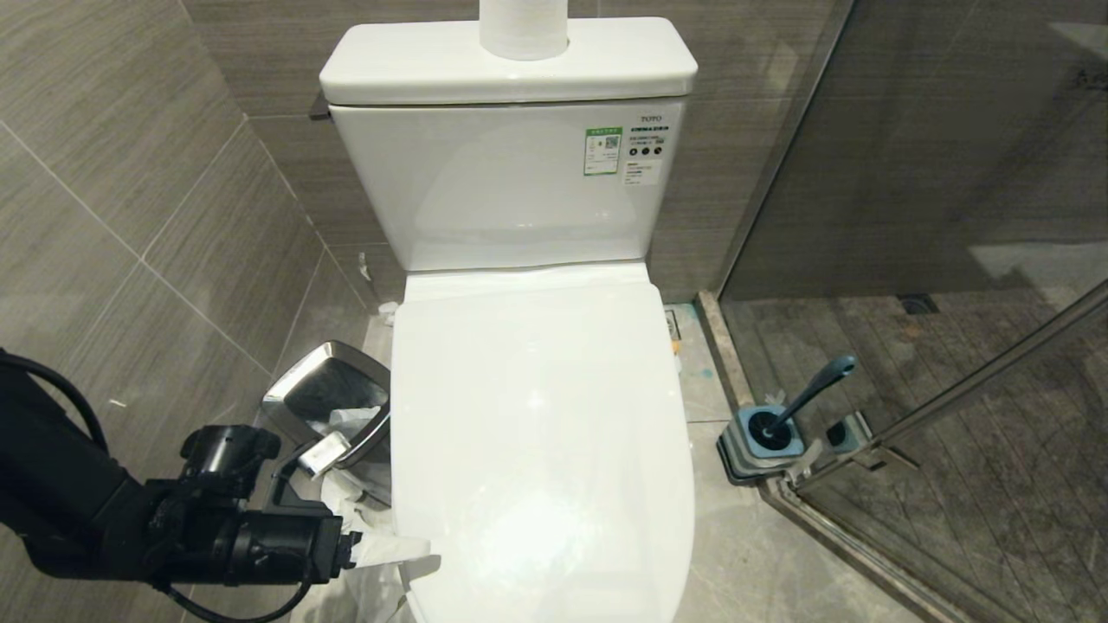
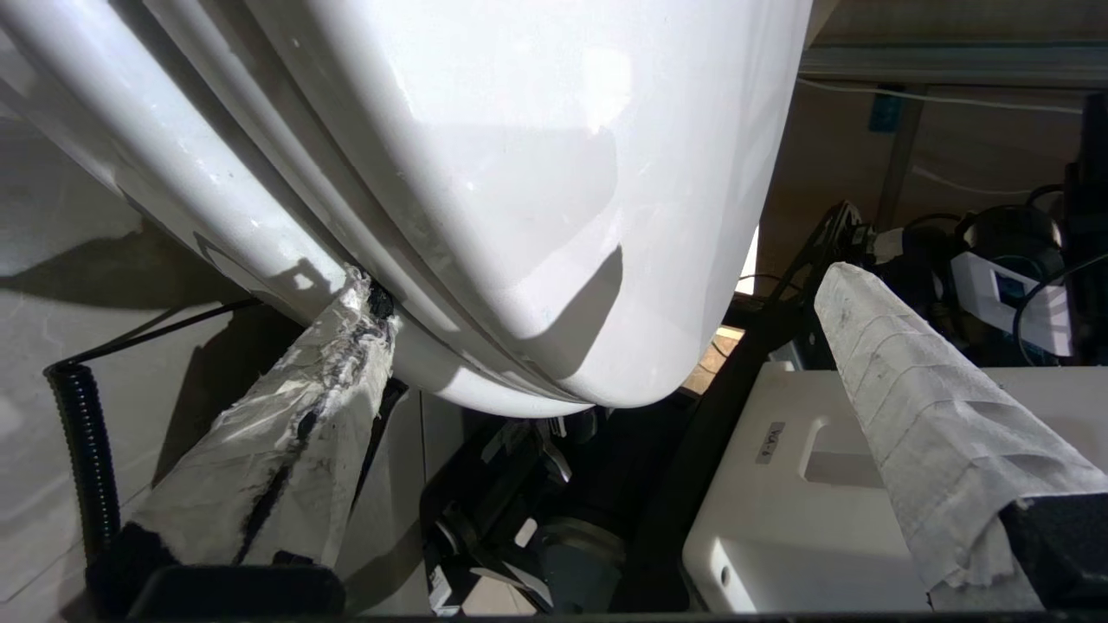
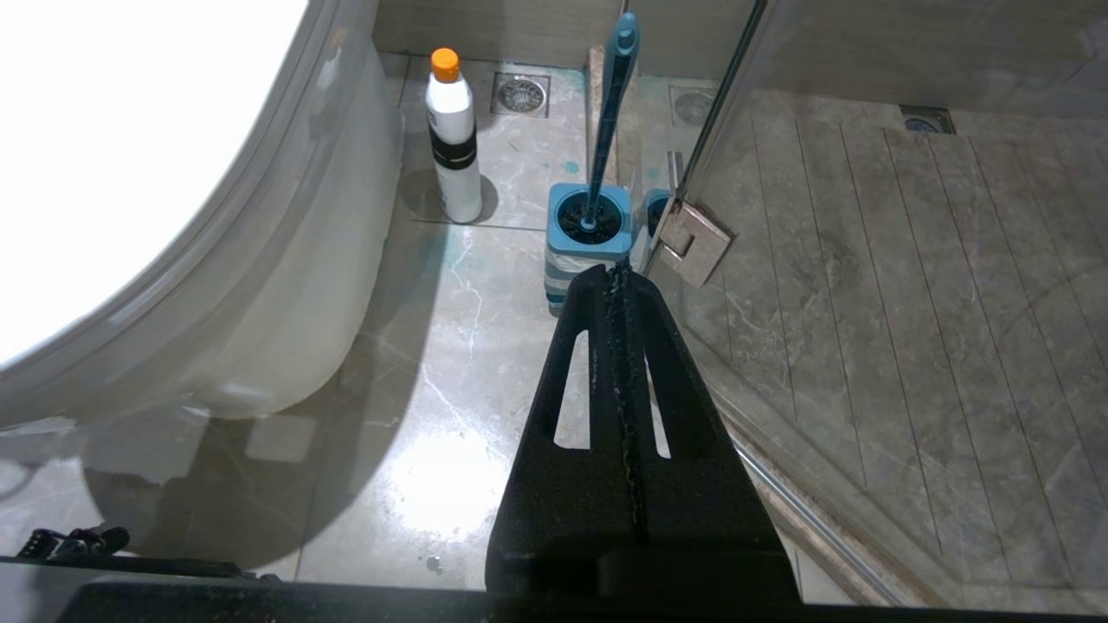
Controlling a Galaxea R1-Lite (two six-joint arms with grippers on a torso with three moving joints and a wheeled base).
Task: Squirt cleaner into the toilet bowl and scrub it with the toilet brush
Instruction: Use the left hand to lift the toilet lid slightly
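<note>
1. Currently, note the toilet bowl (image 1: 541, 433): glossy white ceramic with its lid down, so you must raise the lid first.
2. Your left gripper (image 2: 597, 363) stands wide, its tissue-wrapped fingers (image 2: 286, 433) at the lid's front edge, likely to lift it.
3. Your right gripper (image 3: 616, 277) is clenched and empty.
4. The toilet brush (image 1: 809, 389), slim and teal, stands in its square holder (image 1: 766, 441) beside the glass door (image 1: 952, 260).
</note>
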